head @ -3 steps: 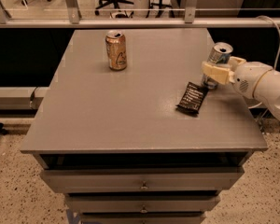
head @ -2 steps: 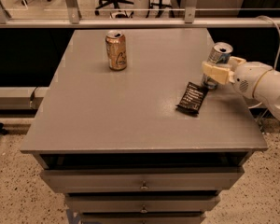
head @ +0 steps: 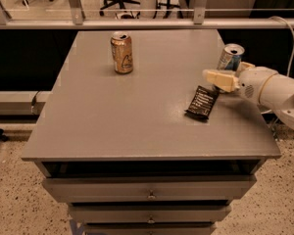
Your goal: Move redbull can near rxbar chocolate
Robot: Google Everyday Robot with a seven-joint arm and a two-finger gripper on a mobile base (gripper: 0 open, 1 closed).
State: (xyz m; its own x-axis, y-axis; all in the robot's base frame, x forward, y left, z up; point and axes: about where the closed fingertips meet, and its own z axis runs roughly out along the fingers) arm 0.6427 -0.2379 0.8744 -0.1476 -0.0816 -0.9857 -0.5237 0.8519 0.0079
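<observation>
The redbull can (head: 231, 56), slim and silver with blue panels, stands upright near the right edge of the grey table (head: 137, 111). The rxbar chocolate (head: 202, 103), a flat black wrapper with white text, lies just in front and to the left of the can. My gripper (head: 225, 72) reaches in from the right on its white arm (head: 274, 89). It is at the can's lower half and hides that part of it. The can's base is hidden, so I cannot tell whether it rests on the table.
A shorter gold can (head: 122, 52) stands at the back left of the table. A railing (head: 137, 22) runs behind the table, with office chairs beyond. Drawers (head: 149, 190) sit below the front edge. A cable (head: 288, 31) hangs at the right.
</observation>
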